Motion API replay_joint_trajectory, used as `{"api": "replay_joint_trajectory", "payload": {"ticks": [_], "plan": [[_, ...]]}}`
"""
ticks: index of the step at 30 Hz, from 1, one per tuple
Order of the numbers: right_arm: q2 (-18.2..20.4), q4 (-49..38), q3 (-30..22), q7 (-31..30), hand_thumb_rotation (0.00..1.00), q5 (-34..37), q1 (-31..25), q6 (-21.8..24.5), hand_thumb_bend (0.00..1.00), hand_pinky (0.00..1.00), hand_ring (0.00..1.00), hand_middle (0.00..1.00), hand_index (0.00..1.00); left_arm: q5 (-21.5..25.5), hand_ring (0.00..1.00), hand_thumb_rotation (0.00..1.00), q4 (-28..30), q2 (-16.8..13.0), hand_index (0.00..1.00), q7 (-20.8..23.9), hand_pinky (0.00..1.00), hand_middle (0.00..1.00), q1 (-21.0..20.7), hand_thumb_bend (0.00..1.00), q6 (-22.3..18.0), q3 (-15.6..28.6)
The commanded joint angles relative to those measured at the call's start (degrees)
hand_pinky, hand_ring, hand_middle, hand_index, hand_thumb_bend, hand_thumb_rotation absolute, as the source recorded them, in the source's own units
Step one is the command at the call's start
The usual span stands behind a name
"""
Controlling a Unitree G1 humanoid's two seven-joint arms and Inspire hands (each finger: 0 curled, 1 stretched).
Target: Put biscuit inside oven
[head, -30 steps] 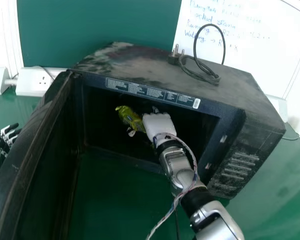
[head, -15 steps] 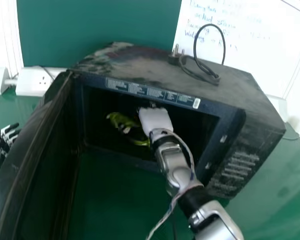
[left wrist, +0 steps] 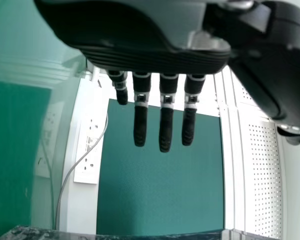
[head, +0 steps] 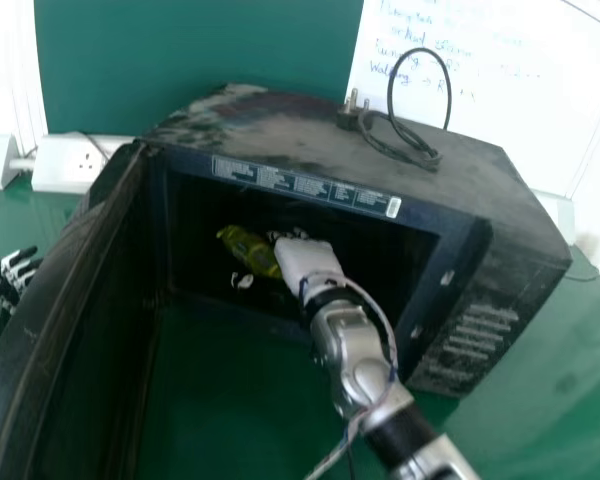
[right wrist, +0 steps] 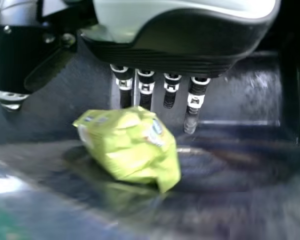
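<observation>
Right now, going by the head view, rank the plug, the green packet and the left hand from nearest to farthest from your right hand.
1. Green packet: inside the oven, just left of the right hand.
2. Plug: on the oven's top.
3. Left hand: far left, past the open door.

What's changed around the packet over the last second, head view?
Biscuit packet has shifted slightly left and toward the robot, inside the microwave oven. Right hand also moved a little left and nearer the robot. Its fingers are straight now; can't tell whether they let go during this span. Unchanged: oven, its open door, power cord on top, left hand at head view's left edge.
</observation>
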State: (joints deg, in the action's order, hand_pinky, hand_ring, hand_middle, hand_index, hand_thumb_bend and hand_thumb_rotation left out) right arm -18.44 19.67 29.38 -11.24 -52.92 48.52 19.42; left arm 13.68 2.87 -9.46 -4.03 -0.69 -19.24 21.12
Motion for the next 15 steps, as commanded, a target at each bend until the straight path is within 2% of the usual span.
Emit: {"api": "replay_joint_trajectory", "payload": {"ticks": [1,15], "plan": [[-1.2,-4.5,-0.9,-2.1,0.72,0.5,-3.0,0.6,0.98,0.83,0.93,0.97,0.97,0.1,0.68,0.52,0.6,-0.1,0.73,-0.1,0.64,0.69,0.6,0.52,0.1,-0.1],[-4.7,-26.9,-1.8,-11.2,0.80,-4.7,-15.3,3.2,1.00,0.95,1.00,1.00,1.00,-0.3,0.69,0.53,0.9,-0.2,0.73,0.0,0.64,0.70,0.6,0.51,0.3,0.0]]}}
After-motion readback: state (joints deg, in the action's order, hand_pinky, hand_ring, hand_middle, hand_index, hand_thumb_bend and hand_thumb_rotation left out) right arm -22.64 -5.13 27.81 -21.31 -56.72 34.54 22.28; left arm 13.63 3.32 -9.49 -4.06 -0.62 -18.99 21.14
